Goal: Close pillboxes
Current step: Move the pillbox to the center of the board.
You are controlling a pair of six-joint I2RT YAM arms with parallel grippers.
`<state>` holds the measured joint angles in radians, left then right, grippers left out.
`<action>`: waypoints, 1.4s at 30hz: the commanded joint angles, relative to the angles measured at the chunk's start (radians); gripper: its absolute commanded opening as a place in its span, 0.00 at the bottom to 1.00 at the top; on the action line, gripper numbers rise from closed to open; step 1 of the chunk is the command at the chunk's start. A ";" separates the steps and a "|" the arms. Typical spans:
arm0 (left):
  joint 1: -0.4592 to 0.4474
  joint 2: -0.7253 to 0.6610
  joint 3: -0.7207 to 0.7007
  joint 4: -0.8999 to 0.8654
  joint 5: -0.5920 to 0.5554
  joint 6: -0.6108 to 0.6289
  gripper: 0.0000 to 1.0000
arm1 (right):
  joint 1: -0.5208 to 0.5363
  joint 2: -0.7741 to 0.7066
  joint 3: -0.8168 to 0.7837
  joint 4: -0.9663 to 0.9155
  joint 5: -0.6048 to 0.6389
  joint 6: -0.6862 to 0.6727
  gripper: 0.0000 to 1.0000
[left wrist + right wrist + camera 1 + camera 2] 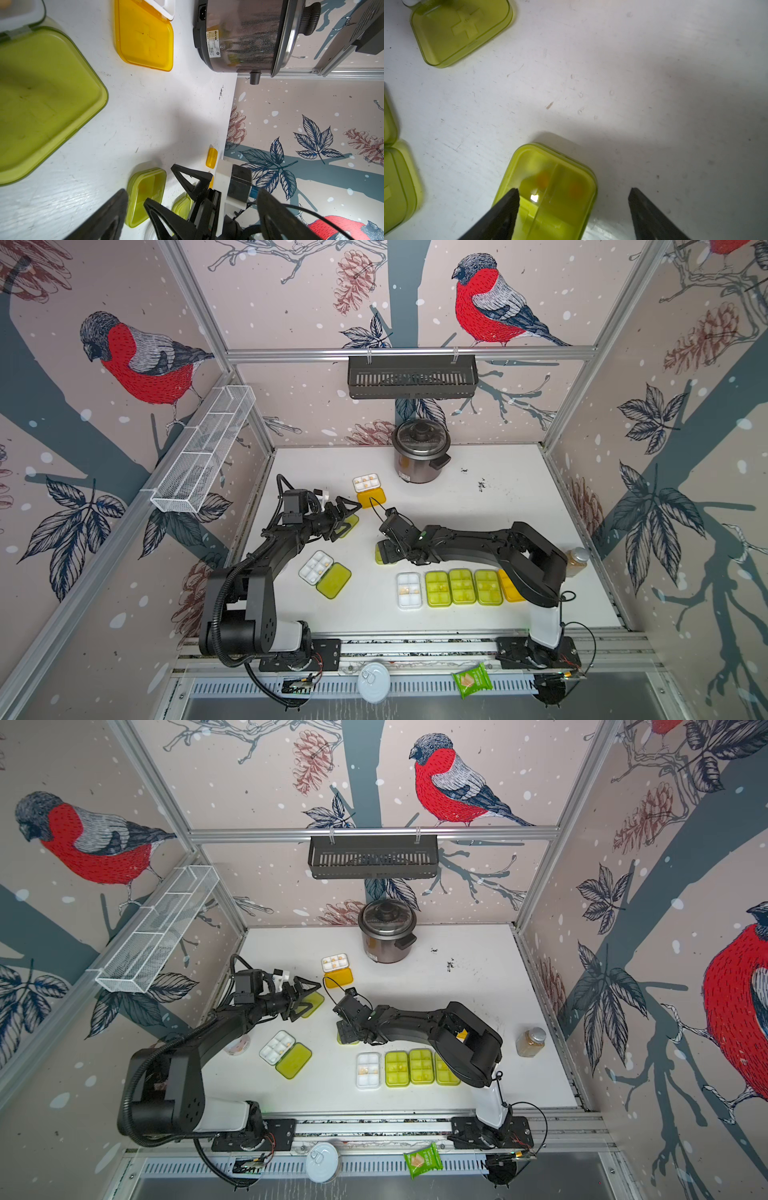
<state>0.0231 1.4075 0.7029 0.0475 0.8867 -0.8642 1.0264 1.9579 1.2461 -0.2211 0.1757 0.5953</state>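
Note:
In the right wrist view a closed lime-green pillbox [550,193] lies on the white table between the fingers of my right gripper [574,190]. The gripper is open; one finger overlaps the lid and the other stands well clear. In both top views this gripper [384,549] hovers mid-table. My left gripper [347,520] is open above an open green-lidded pillbox [351,526]. Two more pillboxes lie open, an orange-lidded one [369,489] and a green-lidded one [325,574]. Several closed pillboxes [462,586] form a front row.
A steel rice cooker [420,452] stands at the back and a jar [577,560] by the right wall. A round can lid [374,681] and a green snack packet [471,679] lie on the front rail. A wire basket [203,448] and a black shelf [411,377] hang on the walls.

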 commanded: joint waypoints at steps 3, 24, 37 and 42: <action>0.002 -0.001 -0.002 0.041 0.022 -0.004 0.95 | 0.026 0.023 0.064 -0.070 0.017 0.029 0.91; 0.003 0.004 0.000 0.046 0.031 -0.004 0.95 | 0.045 0.056 0.052 -0.070 0.099 0.068 0.73; 0.003 0.007 0.001 0.043 0.028 0.000 0.95 | -0.073 -0.106 -0.102 -0.024 0.143 0.039 0.72; 0.003 0.007 0.003 0.043 0.030 0.001 0.95 | -0.176 -0.228 -0.250 0.002 0.143 0.013 0.72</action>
<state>0.0231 1.4151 0.7017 0.0628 0.8940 -0.8650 0.8818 1.7718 1.0397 -0.2367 0.2958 0.6277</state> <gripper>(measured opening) 0.952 0.741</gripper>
